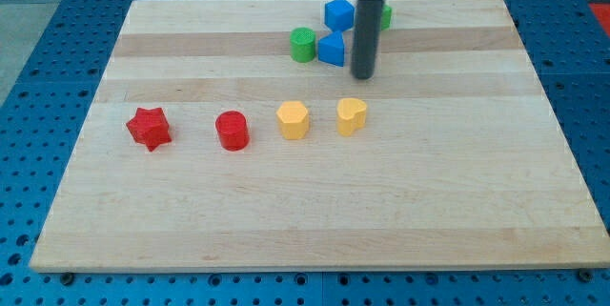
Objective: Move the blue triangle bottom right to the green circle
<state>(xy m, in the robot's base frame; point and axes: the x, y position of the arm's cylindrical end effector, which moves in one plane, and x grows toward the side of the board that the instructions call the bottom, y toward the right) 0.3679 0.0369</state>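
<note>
The blue triangle (332, 49) lies near the view's top centre, touching the right side of the green circle (303, 44). A blue cube (338, 13) sits just above the triangle. My tip (362, 76) rests on the board just right of and slightly below the blue triangle, very close to it. The rod rises from the tip toward the view's top and hides part of a second green block (385, 16) at its right.
A row of blocks lies across the middle: a red star (149, 128) at the left, a red cylinder (232, 131), a yellow hexagon (293, 120) and a yellow heart-like block (351, 115). The wooden board (315, 220) sits on a blue perforated table.
</note>
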